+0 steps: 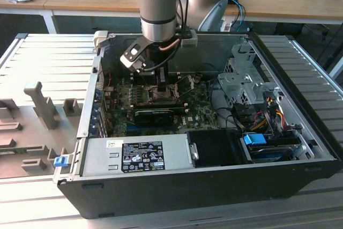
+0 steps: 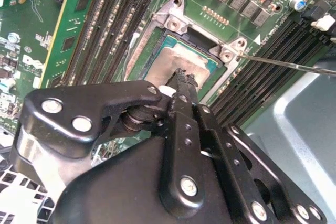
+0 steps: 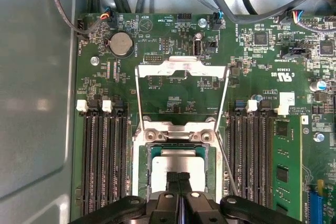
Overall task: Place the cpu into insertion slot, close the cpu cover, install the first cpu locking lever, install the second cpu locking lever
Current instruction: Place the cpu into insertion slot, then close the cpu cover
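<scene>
Fig.: I see gripper [image 3: 179, 174] clenched, fingers together | cpu [image 3: 160, 166] seated in insertion slot [image 3: 140, 182], directly beneath gripper tips | cpu cover [image 3: 181, 68] standing open, just beyond gripper.

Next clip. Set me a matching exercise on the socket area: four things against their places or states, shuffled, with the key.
Things:
1. cpu
2. cpu cover
3. gripper
4. memory slots

Places or states:
A. long and black, on both sides of the insertion slot
B. swung up, open
C. shut, directly over the cpu
D. lying flat in the insertion slot

Pairs: 1-D, 2-B, 3-C, 4-A
</scene>
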`<state>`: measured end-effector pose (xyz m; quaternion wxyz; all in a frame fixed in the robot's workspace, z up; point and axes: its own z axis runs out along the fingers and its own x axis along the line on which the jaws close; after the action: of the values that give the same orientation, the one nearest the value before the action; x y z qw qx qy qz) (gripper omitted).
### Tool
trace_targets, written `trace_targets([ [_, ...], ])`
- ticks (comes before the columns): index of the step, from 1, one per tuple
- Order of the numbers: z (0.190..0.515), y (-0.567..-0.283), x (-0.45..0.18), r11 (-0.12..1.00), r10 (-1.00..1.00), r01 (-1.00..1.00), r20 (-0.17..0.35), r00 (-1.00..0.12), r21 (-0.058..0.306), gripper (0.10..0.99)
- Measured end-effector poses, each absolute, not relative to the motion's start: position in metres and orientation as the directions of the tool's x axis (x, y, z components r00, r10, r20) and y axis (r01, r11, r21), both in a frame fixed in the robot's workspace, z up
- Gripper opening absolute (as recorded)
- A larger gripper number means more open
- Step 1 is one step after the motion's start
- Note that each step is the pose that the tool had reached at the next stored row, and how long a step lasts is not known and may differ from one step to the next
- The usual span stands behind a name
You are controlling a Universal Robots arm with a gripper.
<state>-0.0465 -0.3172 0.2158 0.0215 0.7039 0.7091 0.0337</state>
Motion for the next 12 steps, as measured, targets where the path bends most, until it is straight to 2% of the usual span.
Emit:
trace_targets([
  [12, 0.217, -0.319, -0.036, 0.006, 1.0, 0.997, 0.017, -0.008, 0.078, 0.106],
])
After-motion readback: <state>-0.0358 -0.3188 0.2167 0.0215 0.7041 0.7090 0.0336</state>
